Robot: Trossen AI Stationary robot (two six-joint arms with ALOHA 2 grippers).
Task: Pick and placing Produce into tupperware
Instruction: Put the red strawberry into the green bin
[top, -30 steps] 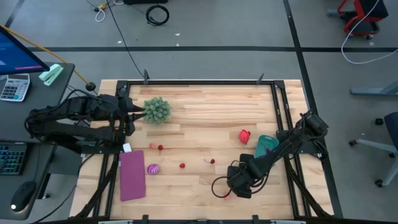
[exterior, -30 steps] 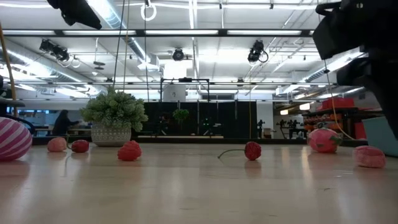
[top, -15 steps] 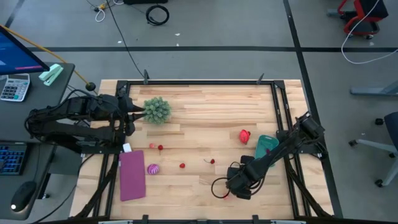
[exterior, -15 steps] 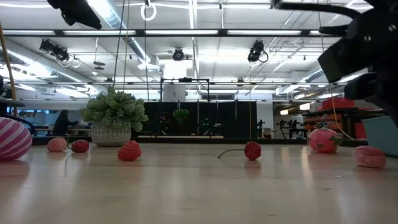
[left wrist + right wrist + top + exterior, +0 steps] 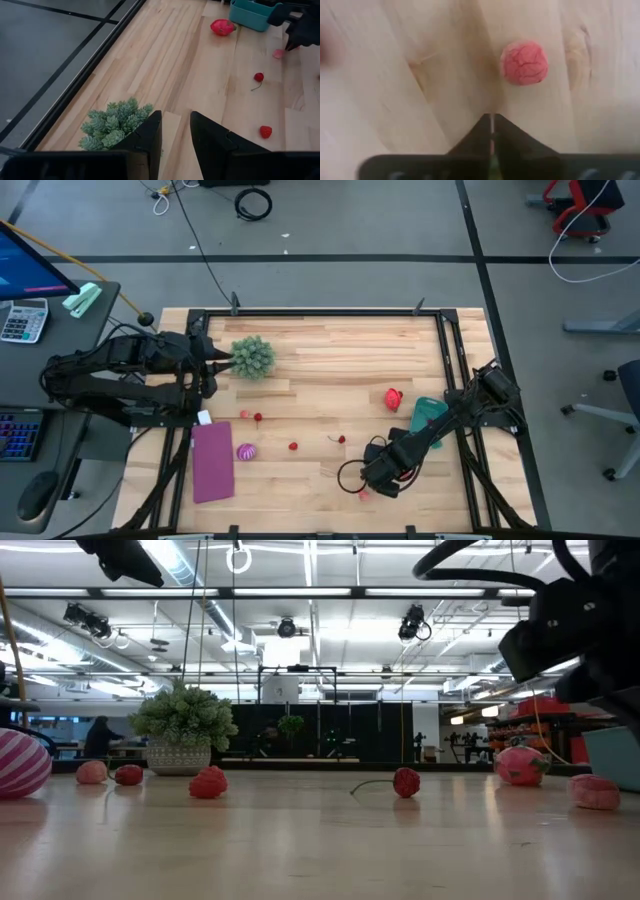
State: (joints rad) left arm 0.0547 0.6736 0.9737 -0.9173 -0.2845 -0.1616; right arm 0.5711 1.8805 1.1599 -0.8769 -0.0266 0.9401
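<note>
Two arms are seen over the wooden table (image 5: 330, 360). At far left, the left gripper (image 5: 175, 132) is held slightly parted beside the green plant ball (image 5: 252, 357). Small red fruit pieces (image 5: 293, 446) are scattered mid-table. Near right, the right gripper (image 5: 491, 119) is pressed closed above a pink piece (image 5: 524, 62), just left of the teal tub (image 5: 428, 415).

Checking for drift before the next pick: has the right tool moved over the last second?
Yes. In the high view the right tool has turned a little and lowered slightly, staying beside a pink produce piece.
</note>
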